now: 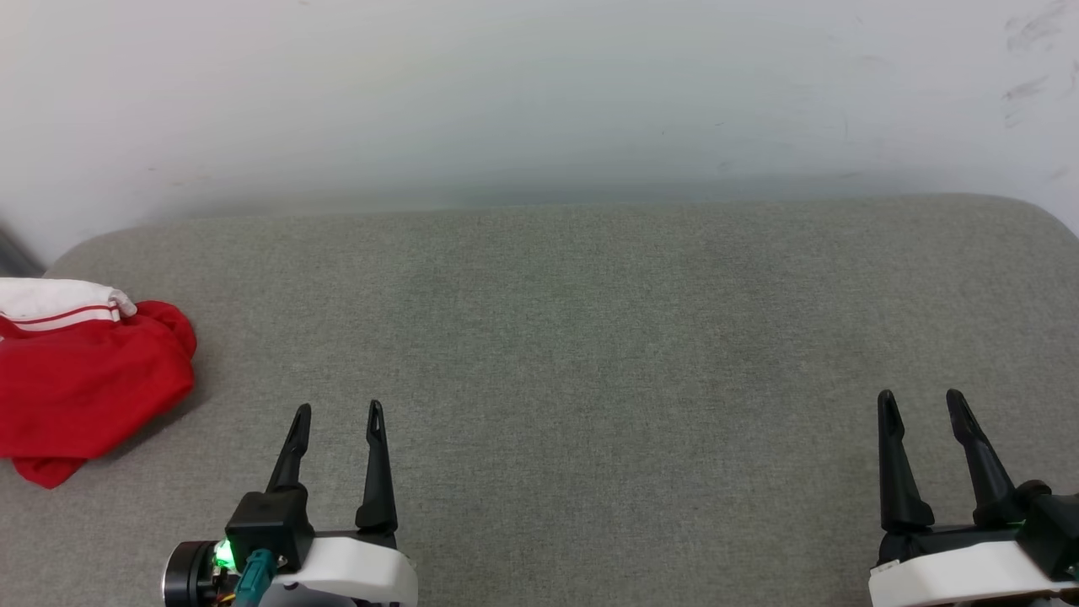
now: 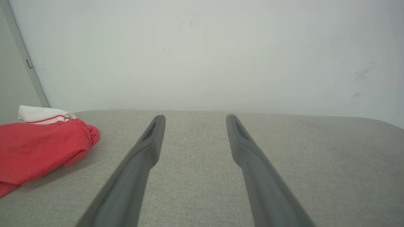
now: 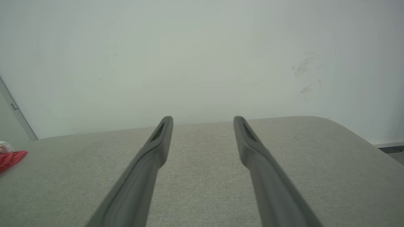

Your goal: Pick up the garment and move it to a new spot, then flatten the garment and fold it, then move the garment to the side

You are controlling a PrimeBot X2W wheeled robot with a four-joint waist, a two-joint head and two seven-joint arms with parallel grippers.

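Though lying at far left of grey worktop [image 1: 590, 337], garment [image 1: 93, 388] bunched in loose heap, white sleeve on top; no flat spread, no neat fold visible. Left claw [image 1: 339, 407] near it, right claw [image 1: 920, 394] well apart; both spread wide, holding nothing. Likely start: pick-up, move, flatten, fold, set-aside all left; cannot rule out untidy finish.
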